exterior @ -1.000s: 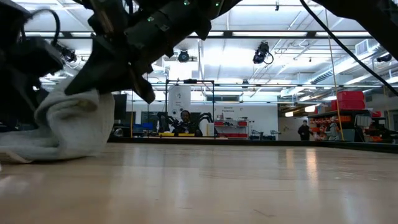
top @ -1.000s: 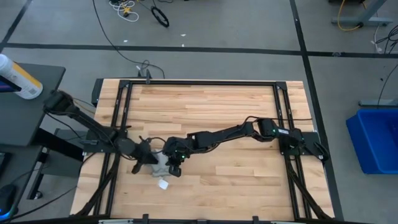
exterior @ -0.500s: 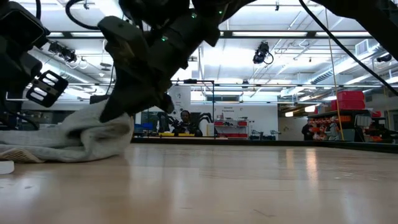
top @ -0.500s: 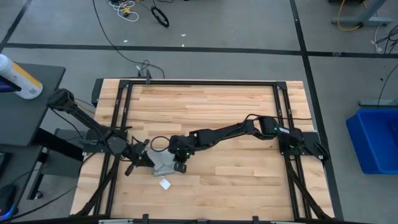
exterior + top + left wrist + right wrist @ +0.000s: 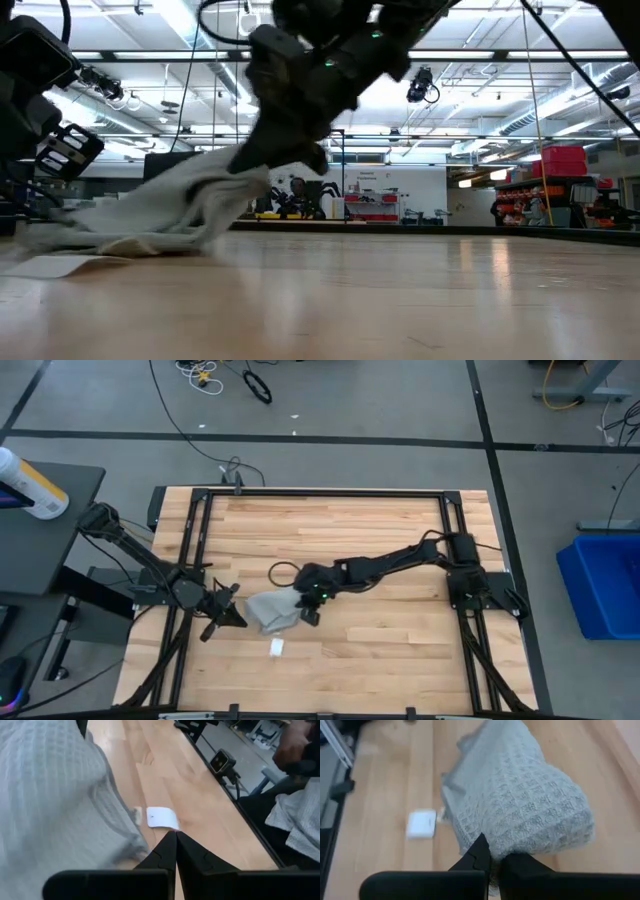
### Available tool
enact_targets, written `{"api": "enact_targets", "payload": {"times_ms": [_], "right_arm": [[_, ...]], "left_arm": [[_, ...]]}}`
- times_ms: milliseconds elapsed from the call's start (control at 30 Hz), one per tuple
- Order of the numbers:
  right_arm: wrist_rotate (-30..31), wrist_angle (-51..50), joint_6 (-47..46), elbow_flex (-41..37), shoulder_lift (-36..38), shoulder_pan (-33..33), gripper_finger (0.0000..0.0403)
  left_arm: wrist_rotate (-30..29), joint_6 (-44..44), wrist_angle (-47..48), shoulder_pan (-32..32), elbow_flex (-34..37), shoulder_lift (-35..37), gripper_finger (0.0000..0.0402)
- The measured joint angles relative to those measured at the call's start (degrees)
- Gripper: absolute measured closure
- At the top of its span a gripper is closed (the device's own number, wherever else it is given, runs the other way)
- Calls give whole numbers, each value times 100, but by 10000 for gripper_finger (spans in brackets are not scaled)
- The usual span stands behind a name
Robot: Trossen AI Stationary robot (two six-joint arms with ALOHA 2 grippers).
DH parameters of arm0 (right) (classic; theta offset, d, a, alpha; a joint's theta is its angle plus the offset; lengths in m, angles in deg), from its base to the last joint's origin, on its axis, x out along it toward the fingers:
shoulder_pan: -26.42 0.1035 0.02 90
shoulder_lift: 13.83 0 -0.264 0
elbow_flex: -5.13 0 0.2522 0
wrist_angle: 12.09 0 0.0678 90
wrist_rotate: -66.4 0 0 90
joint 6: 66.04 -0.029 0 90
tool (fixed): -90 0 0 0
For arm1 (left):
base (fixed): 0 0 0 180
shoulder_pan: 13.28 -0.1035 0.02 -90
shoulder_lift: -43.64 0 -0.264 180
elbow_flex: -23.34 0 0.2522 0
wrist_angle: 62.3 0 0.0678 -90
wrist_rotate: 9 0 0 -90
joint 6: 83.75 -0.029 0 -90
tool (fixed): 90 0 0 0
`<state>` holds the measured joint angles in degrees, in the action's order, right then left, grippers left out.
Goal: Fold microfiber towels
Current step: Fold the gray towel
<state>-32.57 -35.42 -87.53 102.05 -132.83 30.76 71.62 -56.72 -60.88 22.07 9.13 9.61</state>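
Observation:
The light grey-blue towel (image 5: 268,610) lies bunched at the table's near left. Its left part rests on the wood and its right end is raised. Its small white tag (image 5: 277,648) lies flat on the wood just near of it, and also shows in the left wrist view (image 5: 162,817). My right gripper (image 5: 308,610) is shut on the towel's right end. My left gripper (image 5: 236,622) is shut and empty just left of the towel, which fills the side of the left wrist view (image 5: 60,805). My right gripper pinches a bunched fold at the towel's right end (image 5: 507,845) between its two fingers, several layers together. The fingers slant down from the table's right. The held end (image 5: 240,175) is lifted, and the rest slopes slack down to the wood (image 5: 90,235) toward the left.
Black frame rails (image 5: 190,550) run along the table's left and right edges. Bare wood (image 5: 380,650) lies right of and beyond the towel. A person's hand and sleeve (image 5: 300,750) show beyond the table's edge.
My right gripper has gone toward the table's right edge with the towel's end. The towel has slid right along the wood and stretched out from a tall bunch into a low slope. The tag has slid right with it. My left gripper has drawn back a little to the left.

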Motion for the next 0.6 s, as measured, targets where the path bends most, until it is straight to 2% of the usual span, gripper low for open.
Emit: {"api": "enact_targets", "payload": {"times_ms": [167, 333, 500, 600], "right_arm": [[40, 46, -145, -709, 448, -103, 392], [13, 487, -397, -1215, 555, -166, 384], [-203, 804, -552, -1447, 555, -238, 325], [-104, 796, -707, -1577, 576, -343, 285]], "left_arm": [[-5, 83, -84, -2, 2, -1, 390], [-96, 105, -97, -4, 2, -8, 391], [-418, 250, -129, -4, 2, -8, 393], [-557, 273, -130, -8, 2, -8, 393]]}}
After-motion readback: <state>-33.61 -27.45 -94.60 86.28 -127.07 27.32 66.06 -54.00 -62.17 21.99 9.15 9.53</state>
